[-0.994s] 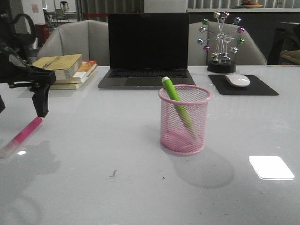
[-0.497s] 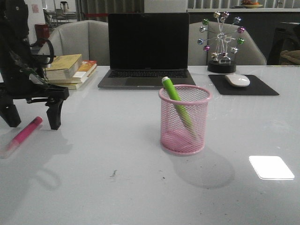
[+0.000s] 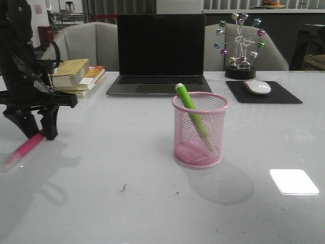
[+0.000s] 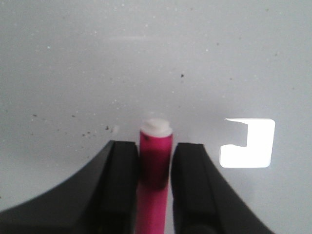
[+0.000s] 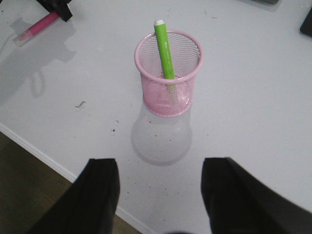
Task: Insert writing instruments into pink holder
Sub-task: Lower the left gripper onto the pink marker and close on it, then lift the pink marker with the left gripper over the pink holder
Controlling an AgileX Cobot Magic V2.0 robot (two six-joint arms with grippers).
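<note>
The pink marker (image 3: 24, 147) lies flat on the white table at the far left, its pale cap toward the near edge. My left gripper (image 3: 39, 133) stands over its far end, and in the left wrist view the left gripper (image 4: 155, 161) has its fingers closed against both sides of the pink marker (image 4: 155, 146). The pink mesh holder (image 3: 199, 137) stands upright mid-table with the green marker (image 3: 187, 99) leaning inside, white end up. My right gripper (image 5: 158, 195) hangs open and empty above the table's near edge, well back from the holder (image 5: 168, 97), green marker (image 5: 163, 46) and pink marker (image 5: 41, 24).
A laptop (image 3: 160, 51) sits at the back centre, stacked books (image 3: 76, 76) at the back left. A mouse (image 3: 257, 87) on a black mat (image 3: 284, 95) and a ferris-wheel ornament (image 3: 240, 43) are at the back right. The table's near edge (image 5: 48, 161) drops to the floor.
My left arm came in from the left and lowered over the pink marker. Its fingers narrowed from wide open to closed on the marker, which shifted slightly.
</note>
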